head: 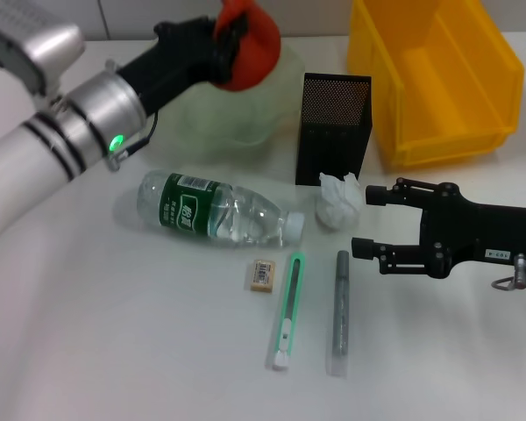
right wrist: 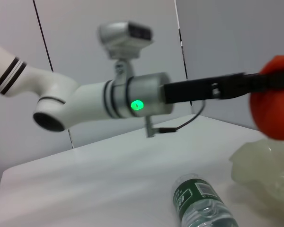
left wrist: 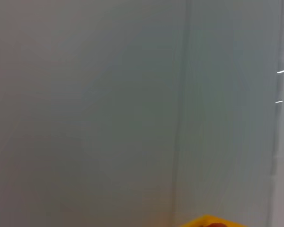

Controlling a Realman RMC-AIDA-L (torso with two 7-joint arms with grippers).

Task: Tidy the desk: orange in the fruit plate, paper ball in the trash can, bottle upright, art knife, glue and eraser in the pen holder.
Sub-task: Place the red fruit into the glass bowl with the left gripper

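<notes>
Up top, left gripper (head: 231, 42) is clamped on the orange (head: 250, 53), holding it in the air just above the fruit plate (head: 245, 110); right wrist view shows the fruit hanging clear of the plate's ruffled rim, not touching it. Right gripper (head: 366, 221) sits low over the white desk (head: 114, 351) w/ fingers (head: 381, 194) spread apart, nothing between them, tips pointing toward the paper ball (head: 338, 201), which lies just off the upper fingertip and right in front of the pen holder (head: 333, 127). Trash can (head: 438, 79) stands behind the right gripper, beside the pen holder. Bottle (head: 215, 210) lies on its side, cap end toward the paper ball, well below the left gripper. Eraser (head: 262, 273) rests just in front of the bottle; art knife (head: 287, 309) and glue stick (head: 340, 311) lie side by side near the right gripper's lower finger, apart from it. Left wrist view gives mostly blank wall plus a sliver of yellow.
</notes>
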